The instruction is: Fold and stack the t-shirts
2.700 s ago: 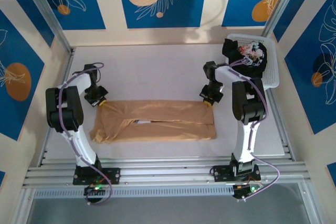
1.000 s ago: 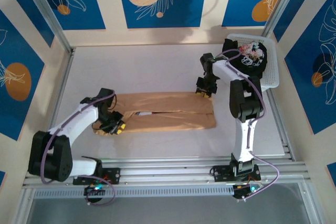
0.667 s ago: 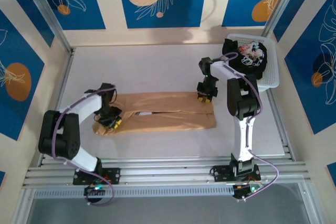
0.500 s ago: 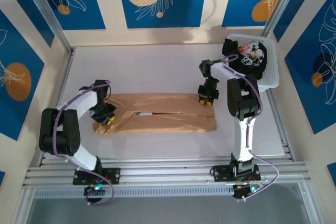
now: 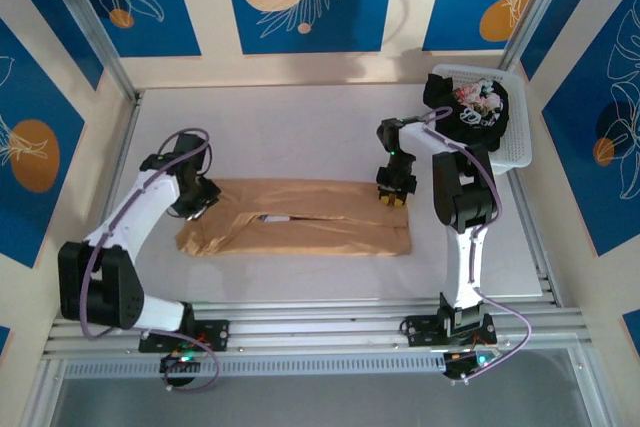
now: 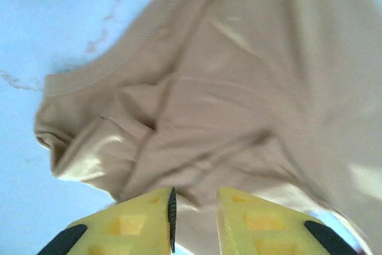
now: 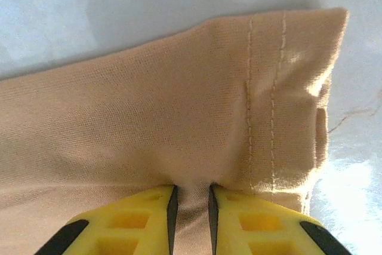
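White tabletop [image 5: 300,127], matte and flat. The tan t-shirt [image 5: 300,230] lies on it mid-front, folded lengthwise into a long horizontal band. There is a seam slit along its middle, the left end is bunched and the right end squared off. White slatted plastic basket [image 5: 522,142] at the far right corner of the tabletop, holding a crumpled black t-shirt [image 5: 462,117] with white-pink print facing up; part of it hangs over the basket's near-left rim. Left gripper [image 5: 200,197] is at the tan t-shirt's far-left corner. In the left wrist view its yellow pads [image 6: 137,222] are parted above the soft, wrinkled knit, and a ribbed edge band shows at upper left. Right gripper [image 5: 393,194] is at the far-right corner. In the right wrist view its yellow pads [image 7: 140,210] are parted low over the cloth just beside the double-stitched hem. The fabric there is fine knit and lies flat.
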